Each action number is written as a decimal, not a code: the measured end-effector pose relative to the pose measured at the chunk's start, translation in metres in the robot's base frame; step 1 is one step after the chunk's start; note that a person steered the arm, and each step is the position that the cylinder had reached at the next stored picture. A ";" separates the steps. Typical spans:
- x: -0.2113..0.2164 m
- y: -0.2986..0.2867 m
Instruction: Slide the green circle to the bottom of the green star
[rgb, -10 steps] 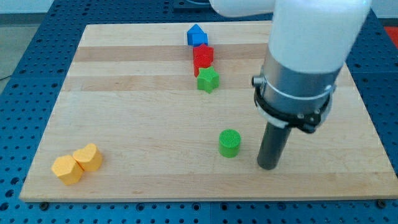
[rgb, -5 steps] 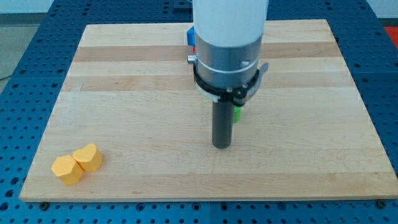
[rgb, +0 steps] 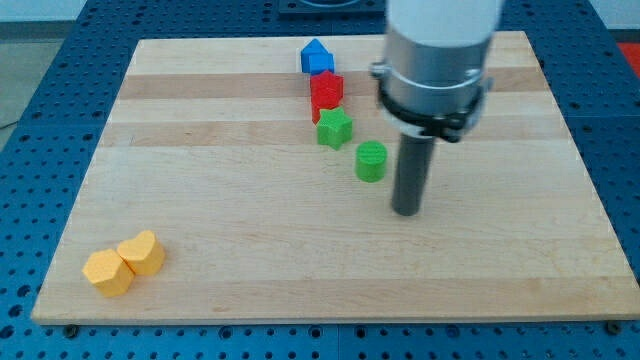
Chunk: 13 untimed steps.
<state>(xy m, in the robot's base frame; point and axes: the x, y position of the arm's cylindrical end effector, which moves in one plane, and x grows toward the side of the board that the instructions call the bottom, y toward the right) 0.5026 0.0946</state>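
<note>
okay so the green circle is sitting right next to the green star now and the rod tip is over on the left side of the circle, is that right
Not quite. The camera view shows my tip on the view's right of the green circle, slightly lower, not on its left, and apart from it. The rest holds: the green circle sits close beside the green star, to its lower right.

You see a wooden board (rgb: 220, 240) on a blue perforated table (rgb: 40, 100). On the board lie a blue block (rgb: 316, 56), a red block (rgb: 326, 90), a green star (rgb: 335, 128), a green circle (rgb: 371, 161) and two yellow blocks (rgb: 124, 263) touching each other near the view's bottom left.
</note>
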 end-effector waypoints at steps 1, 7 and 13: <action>-0.027 0.009; -0.036 0.002; -0.033 -0.079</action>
